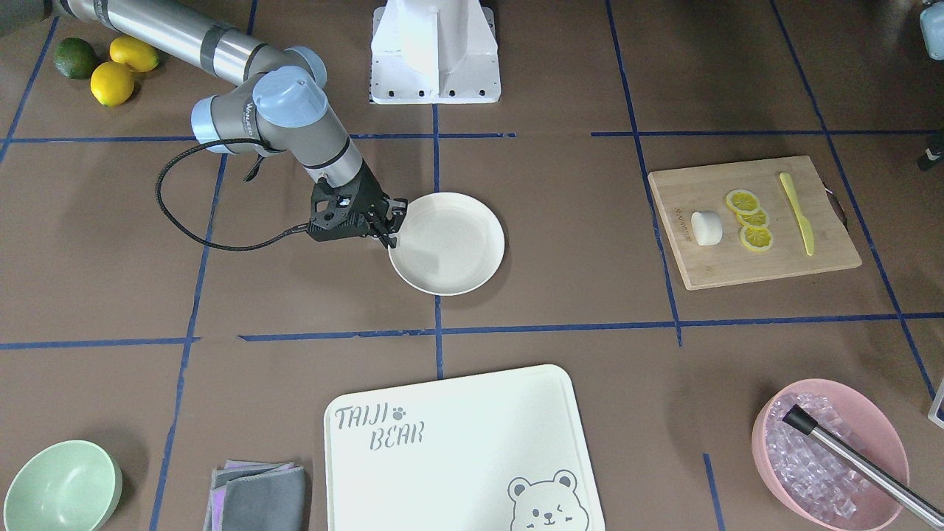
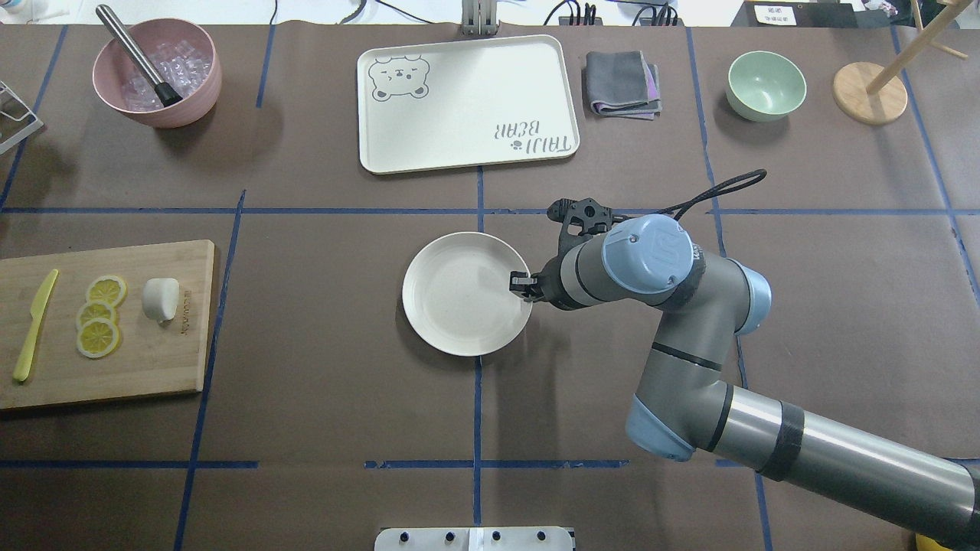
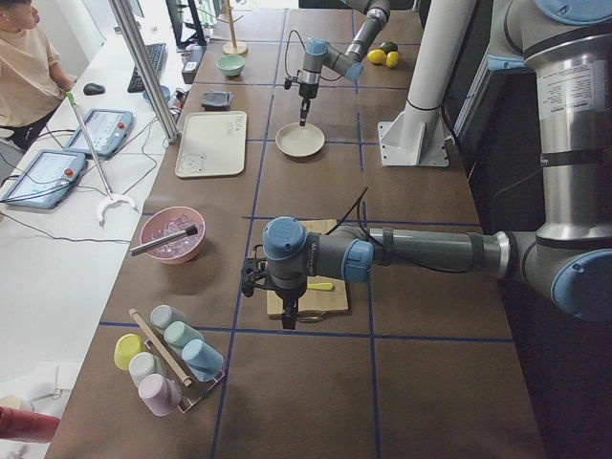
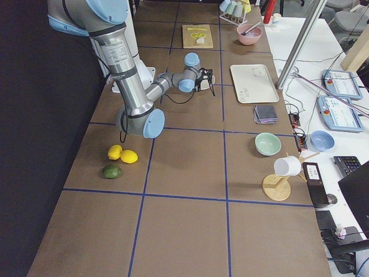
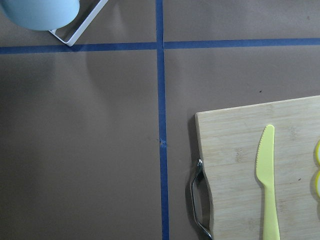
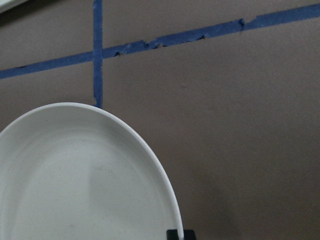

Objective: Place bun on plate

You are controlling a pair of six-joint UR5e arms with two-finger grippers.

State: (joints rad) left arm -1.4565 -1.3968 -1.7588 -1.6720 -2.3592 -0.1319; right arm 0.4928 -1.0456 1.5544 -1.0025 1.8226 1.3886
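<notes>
While right hand (image 1: 389, 227) touches plate (image 1: 457, 251), bun (image 1: 706, 227) well apart

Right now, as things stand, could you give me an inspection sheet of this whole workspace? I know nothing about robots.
Surface: brown table, blue tape grid.
Job's things: bun on the wooden board, beside lemon slices; plate empty, mid-table.
Clutter: yellow knife, bear tray, green bowl, pink bowl of ice, folded cloths, lemons and lime.
End effectors: right end effector at the plate's rim; left end effector hangs by the board; right nearly shut, left open or shut unclear.
Cables: black cable loops from the right wrist.
Surroundings: a person at the side desk, control tablets.
</notes>
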